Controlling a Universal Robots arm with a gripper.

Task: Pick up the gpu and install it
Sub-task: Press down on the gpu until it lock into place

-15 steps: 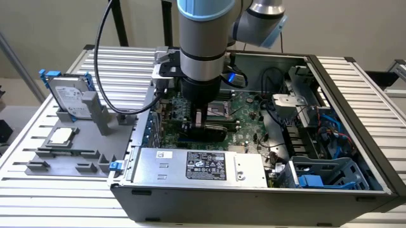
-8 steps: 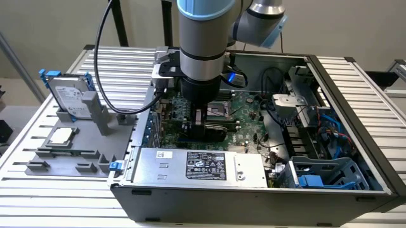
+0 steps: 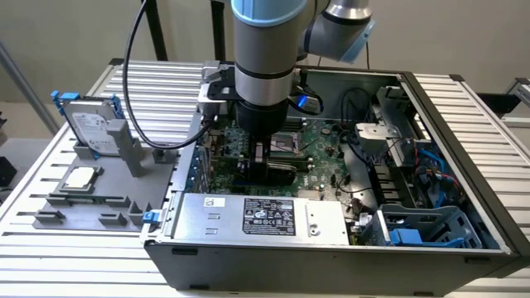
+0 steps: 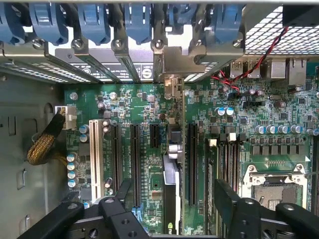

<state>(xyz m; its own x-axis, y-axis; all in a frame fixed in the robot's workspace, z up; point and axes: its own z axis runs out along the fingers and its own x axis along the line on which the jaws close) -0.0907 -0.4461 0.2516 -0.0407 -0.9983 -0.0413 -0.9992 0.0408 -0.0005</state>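
Observation:
The gpu stands on edge between two long black slots of the green motherboard, seen as a thin dark strip. Its silver bracket reaches the rear slot openings of the case. My gripper straddles the card and is open: the black fingers stand well apart from it on both sides, with board visible in the gaps. In the exterior view the gripper reaches down into the open computer case, just above the dark card.
A silver power supply lies along the case's near side. A blue drive cage and cables sit at the exterior view's right. Outside the case, a grey fixture holds a hard drive with blue rails. The CPU socket lies beside the slots.

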